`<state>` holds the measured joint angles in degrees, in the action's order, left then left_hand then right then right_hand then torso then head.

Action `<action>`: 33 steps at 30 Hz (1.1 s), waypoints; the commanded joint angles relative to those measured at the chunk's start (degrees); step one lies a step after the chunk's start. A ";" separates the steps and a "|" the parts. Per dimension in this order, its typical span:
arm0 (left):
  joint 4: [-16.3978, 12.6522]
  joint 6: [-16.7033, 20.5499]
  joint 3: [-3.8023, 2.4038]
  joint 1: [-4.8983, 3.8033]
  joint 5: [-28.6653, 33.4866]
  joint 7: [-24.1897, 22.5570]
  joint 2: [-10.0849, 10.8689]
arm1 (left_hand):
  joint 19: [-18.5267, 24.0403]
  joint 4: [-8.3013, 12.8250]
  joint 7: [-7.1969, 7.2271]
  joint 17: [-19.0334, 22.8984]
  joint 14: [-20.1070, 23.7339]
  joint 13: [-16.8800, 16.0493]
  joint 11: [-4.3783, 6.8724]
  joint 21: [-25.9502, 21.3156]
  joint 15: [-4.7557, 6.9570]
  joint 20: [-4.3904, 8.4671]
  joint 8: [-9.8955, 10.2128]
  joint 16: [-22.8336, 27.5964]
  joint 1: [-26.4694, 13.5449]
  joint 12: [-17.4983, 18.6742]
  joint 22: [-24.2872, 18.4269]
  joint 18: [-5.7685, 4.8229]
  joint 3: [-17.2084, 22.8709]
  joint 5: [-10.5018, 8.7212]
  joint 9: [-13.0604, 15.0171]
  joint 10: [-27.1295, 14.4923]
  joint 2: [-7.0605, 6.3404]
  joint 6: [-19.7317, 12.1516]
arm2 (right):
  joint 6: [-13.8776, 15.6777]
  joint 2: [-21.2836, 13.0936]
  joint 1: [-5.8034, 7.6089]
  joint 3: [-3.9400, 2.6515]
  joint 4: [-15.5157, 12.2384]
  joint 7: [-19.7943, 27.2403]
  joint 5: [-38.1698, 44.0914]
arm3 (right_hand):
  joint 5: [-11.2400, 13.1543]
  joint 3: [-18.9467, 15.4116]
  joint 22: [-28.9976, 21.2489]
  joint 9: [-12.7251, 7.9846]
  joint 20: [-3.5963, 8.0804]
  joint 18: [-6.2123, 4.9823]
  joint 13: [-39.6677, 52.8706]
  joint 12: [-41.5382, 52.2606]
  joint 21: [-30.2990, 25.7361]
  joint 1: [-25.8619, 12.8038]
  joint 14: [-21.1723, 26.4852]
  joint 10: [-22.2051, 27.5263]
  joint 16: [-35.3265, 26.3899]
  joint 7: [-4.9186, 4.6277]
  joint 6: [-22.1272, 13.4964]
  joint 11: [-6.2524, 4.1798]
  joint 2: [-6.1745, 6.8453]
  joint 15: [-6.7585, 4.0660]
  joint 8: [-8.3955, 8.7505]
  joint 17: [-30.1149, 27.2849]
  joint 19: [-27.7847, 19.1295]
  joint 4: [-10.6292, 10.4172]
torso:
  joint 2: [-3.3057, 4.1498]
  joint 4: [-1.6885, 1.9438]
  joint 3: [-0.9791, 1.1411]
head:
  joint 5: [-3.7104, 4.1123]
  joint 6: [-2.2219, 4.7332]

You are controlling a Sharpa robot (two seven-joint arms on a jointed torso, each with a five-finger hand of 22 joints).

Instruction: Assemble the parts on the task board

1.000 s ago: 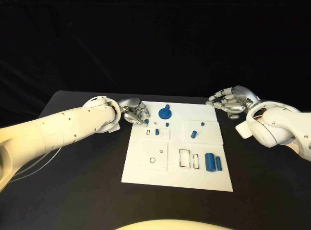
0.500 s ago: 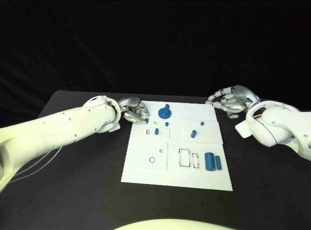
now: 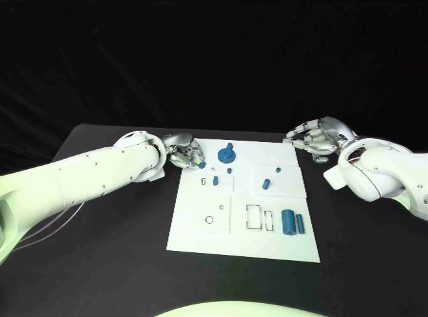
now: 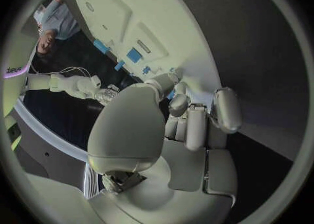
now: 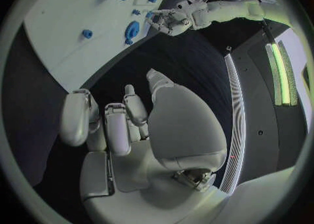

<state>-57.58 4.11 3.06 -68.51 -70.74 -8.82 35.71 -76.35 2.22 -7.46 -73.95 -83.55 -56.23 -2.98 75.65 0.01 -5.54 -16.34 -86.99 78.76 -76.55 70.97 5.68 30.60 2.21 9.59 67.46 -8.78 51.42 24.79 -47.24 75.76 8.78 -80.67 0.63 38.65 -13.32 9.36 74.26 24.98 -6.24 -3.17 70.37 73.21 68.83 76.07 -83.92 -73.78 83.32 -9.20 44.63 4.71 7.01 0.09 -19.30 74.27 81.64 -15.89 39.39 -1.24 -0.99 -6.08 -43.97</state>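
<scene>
White rectangular task board [image 3: 235,231]: laid flat mid-bench. Small blue plastic parts [image 3: 290,222]: scattered on it, judged light, rigid, slippery; best pinched across their sides. Left hand [image 3: 183,154]: fingers curled at the board's far-left corner, a small blue piece [image 3: 201,165] pinched at the fingertips. Right hand [image 3: 314,139]: loosely curled, nothing held.

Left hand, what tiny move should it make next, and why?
Probably lift the small blue part a little. The left hand sits at the task board's far left corner with fingertips at that part, though the grip itself isn't clear.
</scene>
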 commanded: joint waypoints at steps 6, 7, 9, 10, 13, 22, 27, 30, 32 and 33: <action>-0.24 0.19 0.08 0.09 -0.04 -0.27 -0.24 | -0.14 0.61 -0.26 -11.06 -4.17 -0.15 -0.04 1.01 0.47 0.22 -2.07 -1.29 -0.37 -0.41 1.32 -0.73 1.69 0.62 0.55 -0.32 -0.88 1.76 | -0.16 0.10 -0.06 -0.01 0.04 0.11 0.06 | -1.10 1.61 5.14 0.14 0.44 -1.35 -0.09 -0.21 -0.41 -2.25 -3.23 0.30 -0.59 0.06 -0.30 -0.41 0.17 -0.20 -1.26 4.46 -0.25 -0.47 | 0.00 -0.01 -0.04 | -0.06 0.05; -0.24 0.39 0.07 0.09 0.03 -0.34 -0.24 | -0.15 0.56 -0.27 -11.04 -4.16 -0.18 -0.04 1.02 0.47 0.23 -2.02 -1.28 -0.59 -0.43 1.33 -0.73 1.68 0.62 0.53 -0.27 -1.02 1.62 | -0.16 0.11 -0.06 -0.01 0.04 0.12 0.06 | -1.10 1.61 5.14 0.14 0.44 -1.35 -0.09 -0.21 -0.41 -2.25 -3.23 0.30 -0.59 0.06 -0.30 -0.41 0.17 -0.20 -1.26 4.46 -0.25 -0.47 | 0.00 -0.02 -0.03 | -0.08 0.06; -0.25 0.70 0.07 0.09 0.14 -0.46 -0.22 | -0.18 0.50 -0.48 -11.07 -4.18 -0.24 -0.17 1.05 0.41 0.24 -1.27 -1.29 -1.05 -0.48 1.37 -0.75 1.79 0.61 0.21 -0.14 -1.38 0.18 | -0.16 0.12 -0.07 -0.01 0.05 0.13 0.06 | -1.10 1.61 5.14 0.14 0.44 -1.35 -0.09 -0.21 -0.41 -2.25 -3.23 0.30 -0.59 0.06 -0.30 -0.41 0.17 -0.20 -1.26 4.46 -0.25 -0.47 | -0.01 -0.06 -0.01 | -0.13 0.10; -0.25 0.86 0.07 0.09 0.22 -0.53 -0.21 | -0.20 0.50 -0.51 -11.07 -4.18 -0.19 -0.19 1.07 0.39 0.23 -1.19 -1.29 -1.09 -0.46 1.40 -0.76 1.83 0.62 0.18 -0.16 -1.41 0.05 | -0.15 0.13 -0.08 -0.01 0.05 0.13 0.06 | -1.10 1.61 5.14 0.14 0.44 -1.35 -0.09 -0.21 -0.41 -2.25 -3.23 0.30 -0.59 0.06 -0.30 -0.41 0.17 -0.20 -1.26 4.46 -0.25 -0.47 | -0.01 -0.07 -0.02 | -0.12 0.12; -0.25 1.10 0.07 0.09 0.40 -0.68 -0.18 | -0.20 0.67 -0.87 -11.10 -4.19 -0.12 -0.28 1.07 0.29 0.16 0.04 -1.30 -1.23 -0.44 1.40 -0.77 2.09 0.62 -0.36 -0.14 -1.83 -2.10 | -0.13 0.13 -0.09 -0.01 0.07 0.13 0.06 | -1.10 1.61 5.14 0.14 0.44 -1.35 -0.09 -0.21 -0.41 -2.25 -3.23 0.30 -0.59 0.06 -0.30 -0.41 0.17 -0.20 -1.26 4.46 -0.25 -0.47 | 0.01 -0.08 -0.01 | -0.10 0.13; -0.28 0.59 0.07 0.09 0.57 -0.91 -0.25 | -0.23 1.10 -0.50 -11.07 -4.18 0.14 0.45 1.09 0.82 0.45 2.11 -1.28 -1.15 -0.30 1.45 -0.75 2.36 0.62 -1.23 -0.22 -2.39 -5.33 | -0.14 0.14 -0.12 -0.01 0.07 0.12 0.06 | -1.10 1.61 5.14 0.14 0.44 -1.35 -0.09 -0.21 -0.41 -2.25 -3.23 0.30 -0.59 0.06 -0.30 -0.41 0.17 -0.20 -1.26 4.46 -0.25 -0.47 | 0.01 -0.03 0.02 | 0.00 0.17; -0.20 -0.03 0.07 0.09 0.50 -0.78 -0.33 | -0.23 1.24 -0.42 -11.10 -4.19 0.13 0.55 1.09 0.91 0.52 2.24 -1.29 -0.93 -0.28 1.46 -0.75 2.51 0.64 -1.27 -0.21 -2.29 -5.47 | -0.15 0.14 -0.12 -0.01 0.07 0.12 0.06 | -1.10 1.61 5.14 0.14 0.44 -1.35 -0.09 -0.21 -0.41 -2.25 -3.23 0.30 -0.59 0.06 -0.30 -0.41 0.17 -0.20 -1.26 4.46 -0.25 -0.47 | 0.02 -0.07 0.02 | 0.03 0.15; -0.17 -0.51 0.07 0.09 0.39 -0.68 -0.42 | -0.22 1.38 -0.42 -11.09 -4.19 0.20 0.59 1.08 0.97 0.60 2.17 -1.29 -0.67 -0.22 1.45 -0.75 2.78 0.64 -1.23 -0.26 -2.10 -5.21 | -0.15 0.14 -0.13 -0.01 0.06 0.12 0.06 | -1.10 1.61 5.14 0.14 0.44 -1.35 -0.09 -0.21 -0.41 -2.25 -3.23 0.30 -0.59 0.06 -0.30 -0.41 0.17 -0.20 -1.26 4.46 -0.25 -0.47 | 0.01 -0.07 0.03 | 0.09 0.12; -0.15 -0.81 0.07 0.09 0.29 -0.62 -0.48 | -0.20 1.56 -0.34 -11.08 -4.18 0.22 0.65 1.06 1.03 0.66 2.08 -1.28 -0.42 -0.17 1.43 -0.75 3.06 0.65 -1.19 -0.29 -1.96 -4.93 | -0.16 0.14 -0.13 -0.01 0.05 0.12 0.06 | -1.10 1.61 5.14 0.14 0.44 -1.35 -0.09 -0.21 -0.41 -2.25 -3.23 0.30 -0.59 0.06 -0.30 -0.41 0.17 -0.20 -1.26 4.46 -0.25 -0.47 | 0.01 -0.07 0.03 | 0.09 0.12; -0.12 -0.97 0.07 0.09 0.22 -0.59 -0.52 | -0.20 1.58 -0.34 -11.11 -4.19 0.25 0.65 1.06 1.04 0.68 2.05 -1.29 -0.39 -0.16 1.43 -0.75 3.12 0.65 -1.17 -0.31 -1.92 -4.84 | -0.16 0.14 -0.13 -0.01 0.05 0.12 0.06 | -1.10 1.61 5.14 0.14 0.44 -1.35 -0.09 -0.21 -0.41 -2.25 -3.23 0.30 -0.59 0.06 -0.30 -0.41 0.17 -0.20 -1.26 4.46 -0.25 -0.47 | 0.03 -0.08 0.03 | 0.10 0.09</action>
<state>-57.64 3.58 3.10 -68.42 -70.40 -9.44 35.35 -76.36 3.56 -7.77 -73.96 -84.04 -56.19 -2.95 75.65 0.53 -5.51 -15.28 -86.99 77.67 -76.54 71.21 5.68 31.95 2.21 9.06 67.46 -10.28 46.38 24.78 -47.13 75.67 8.78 -80.59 0.65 38.65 -13.32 9.36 74.26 24.97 -6.24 -3.17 70.38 73.21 68.83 76.07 -83.92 -73.78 83.32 -9.20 44.63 4.71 7.01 0.09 -19.30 74.27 81.65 -15.89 39.39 -1.30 -0.96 -5.99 -43.82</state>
